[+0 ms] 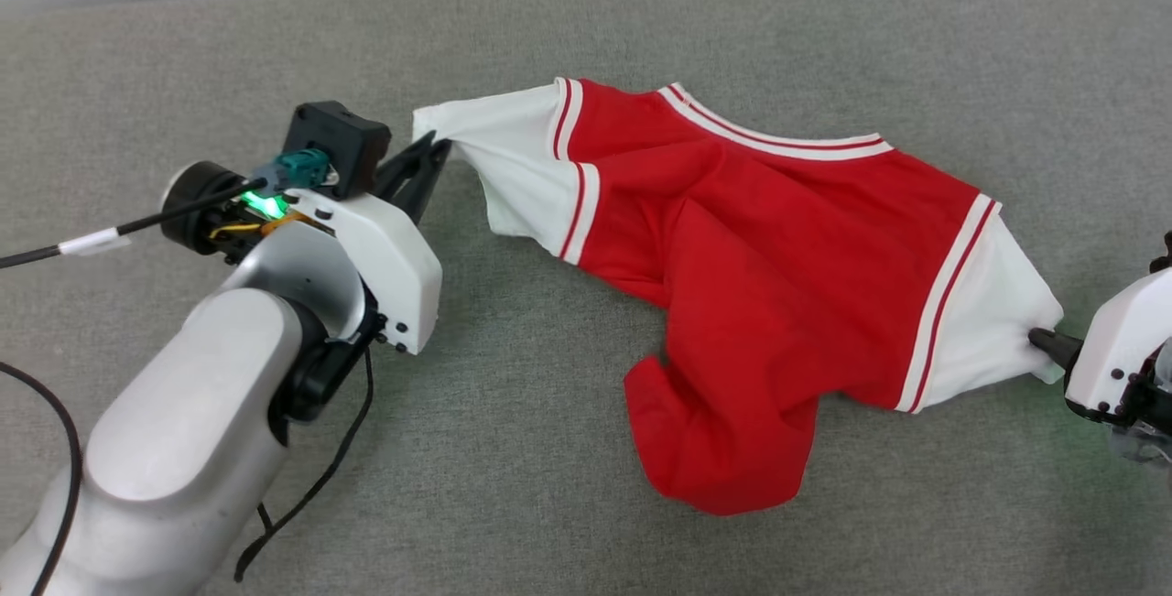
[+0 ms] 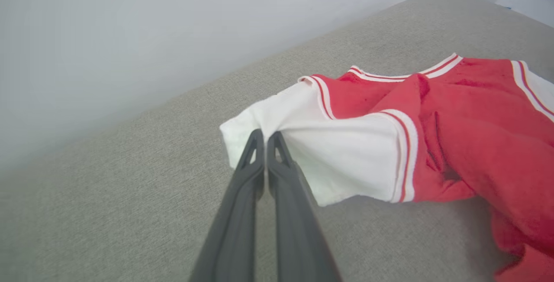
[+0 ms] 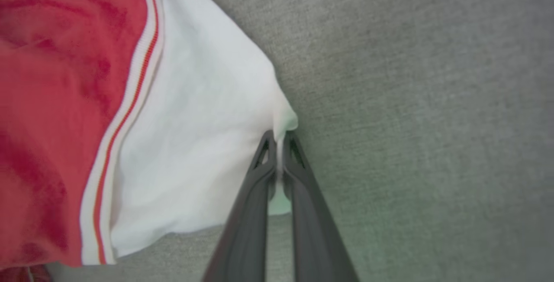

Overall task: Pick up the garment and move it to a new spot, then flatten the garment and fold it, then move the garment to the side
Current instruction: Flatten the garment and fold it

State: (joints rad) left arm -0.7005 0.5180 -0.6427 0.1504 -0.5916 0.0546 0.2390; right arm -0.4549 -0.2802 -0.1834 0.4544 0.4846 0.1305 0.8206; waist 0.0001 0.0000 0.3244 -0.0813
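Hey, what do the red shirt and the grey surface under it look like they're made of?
The garment: soft knit cloth, probably cotton jersey, matte; it drapes and bunches in loose folds. The grey surface: woven upholstery-type fabric, matte, with a fine flecked weave; its padding cannot be told.

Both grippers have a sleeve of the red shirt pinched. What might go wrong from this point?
1. The left gripper and right gripper each pinch only the outer edge of a white sleeve; a firm pull apart might slip the cloth free.
2. The garment's red lower part lies bunched and folded over on the grey surface; stretching by the sleeves alone may leave it creased.
3. The loose black cable beside the left arm could snag.
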